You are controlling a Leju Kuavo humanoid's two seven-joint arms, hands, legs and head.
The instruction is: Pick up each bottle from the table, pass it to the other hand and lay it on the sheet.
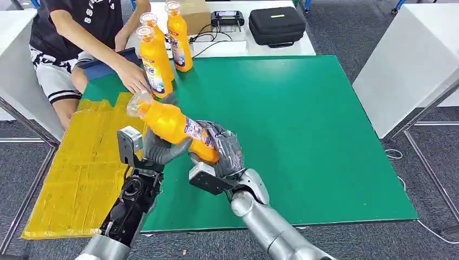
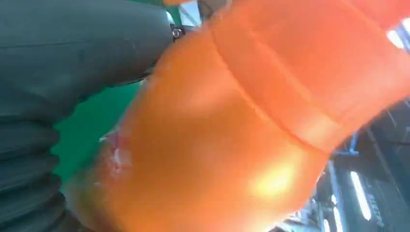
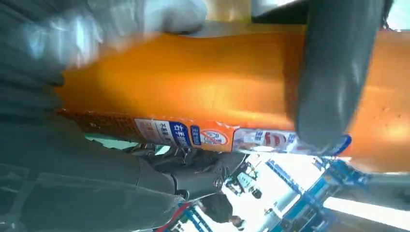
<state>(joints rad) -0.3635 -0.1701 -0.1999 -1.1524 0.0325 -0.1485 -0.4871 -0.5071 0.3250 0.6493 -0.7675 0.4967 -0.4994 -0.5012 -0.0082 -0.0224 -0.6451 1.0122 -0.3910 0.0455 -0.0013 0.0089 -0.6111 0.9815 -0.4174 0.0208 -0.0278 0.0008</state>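
Left to right, your yellow sheet (image 1: 81,173) lies flat on the near-left part of the green table (image 1: 303,135), wrinkly and taped-looking. Over its right edge hangs the bottle (image 1: 173,127) that's mid-handoff: bright orange, clear cap, blue-and-white label around the body, tilted with the cap pointing far-left and up. Both of your hands are at it. The left hand (image 1: 157,149) is open around the middle of the body, and the right hand (image 1: 224,149) is clamped round the base end.

Count-wise you've got four orange bottles: the held one plus three standing bottles (image 1: 157,65) bunched at the far-left of the table. A person's hand (image 1: 132,76) rests on the nearest of those three. Farther right, on the white table behind, sits a black case (image 1: 277,24).

The left wrist view gives you the bottle (image 2: 232,135) as a blurry orange mass. The right wrist view is sharper: you can see label print on the bottle (image 3: 193,87) and a grey finger (image 3: 329,82) lying across it.
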